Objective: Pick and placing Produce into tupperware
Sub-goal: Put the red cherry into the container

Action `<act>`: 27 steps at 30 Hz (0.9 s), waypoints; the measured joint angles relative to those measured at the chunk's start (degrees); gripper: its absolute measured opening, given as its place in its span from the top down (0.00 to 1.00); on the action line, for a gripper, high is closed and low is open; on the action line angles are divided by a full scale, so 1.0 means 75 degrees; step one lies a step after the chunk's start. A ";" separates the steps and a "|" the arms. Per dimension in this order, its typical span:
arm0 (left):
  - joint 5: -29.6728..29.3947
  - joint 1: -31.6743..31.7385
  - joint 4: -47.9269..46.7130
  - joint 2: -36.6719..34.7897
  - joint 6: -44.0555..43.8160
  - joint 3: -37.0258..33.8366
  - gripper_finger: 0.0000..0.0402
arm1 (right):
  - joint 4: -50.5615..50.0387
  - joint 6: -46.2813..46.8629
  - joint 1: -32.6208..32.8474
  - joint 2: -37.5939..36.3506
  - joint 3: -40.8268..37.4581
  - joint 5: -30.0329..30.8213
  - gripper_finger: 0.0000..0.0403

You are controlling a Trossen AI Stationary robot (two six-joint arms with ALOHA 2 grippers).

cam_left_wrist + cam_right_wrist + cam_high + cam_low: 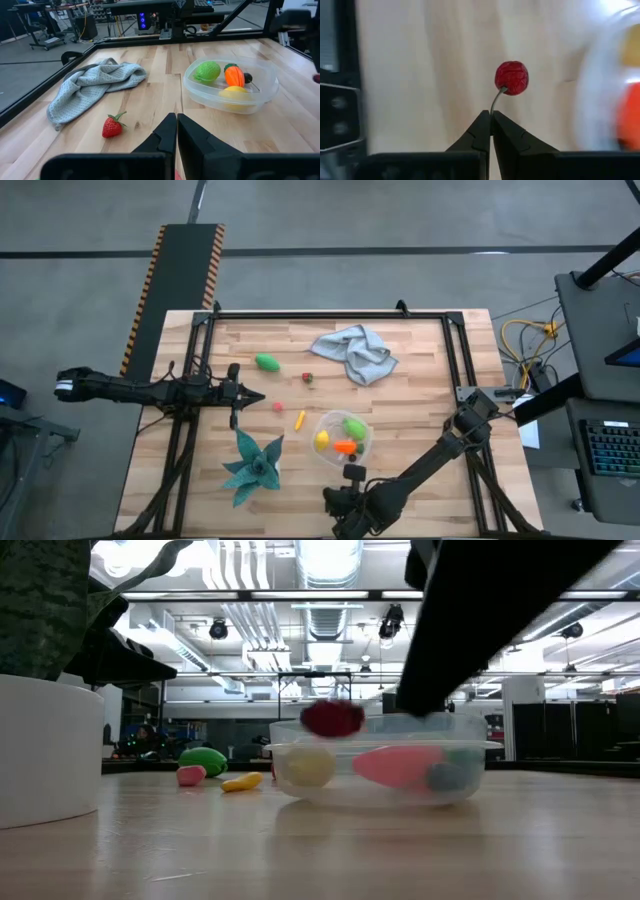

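Nearest my right wrist camera, the right gripper (491, 116) has its 2 fingers clenched on the thin stem of a red cherry (511, 78), and the fruit hangs just beyond the tips, stem running straight back into the pinch. In the level view the cherry (333, 718) sits in the air at about the height of the tupperware's (478, 746) rim, in front of its near edge as far as I can judge. From above, the right gripper (353, 474) is just beside the tupperware (327, 423) on the side towards the bottom of the picture, and the container lies to the right of the fingers in the right wrist view. That is the relation my next move turns on: I judge that a short move sideways, to the right in the right wrist view, carries the cherry over the rim, and only then should the fingers release.

Inside the tupperware I see 4 pieces already: a green one (354, 427), a yellow one (322, 441), an orange one (345, 446) and a small dark one.

Loose on the worktop (420, 385) are a green piece (267, 362), a strawberry (112, 126), a small pink piece (278, 407) and a slim yellow-orange piece (299, 419).

The left gripper (247, 396) waits with fingers clenched and empty, nearer those 4 than the right arm.
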 joint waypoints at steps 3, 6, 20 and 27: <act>-0.0003 0.0002 0.0000 0.0000 0.0000 -0.0001 1.00 | -0.0814 -0.0019 -0.0022 0.0000 0.0275 0.0490 0.98; 0.0000 0.0003 0.0000 0.0000 0.0000 0.0000 1.00 | -0.1563 -0.0018 -0.0060 0.0000 0.0505 0.0967 0.98; 0.0000 0.0002 -0.0005 0.0000 0.0000 0.0000 1.00 | -0.3016 -0.0421 -0.0908 -0.0025 0.0721 0.1314 0.98; 0.0000 0.0000 -0.0006 0.0000 0.0000 -0.0002 1.00 | -0.3092 -0.0961 -0.1503 -0.0082 0.0718 0.0827 0.98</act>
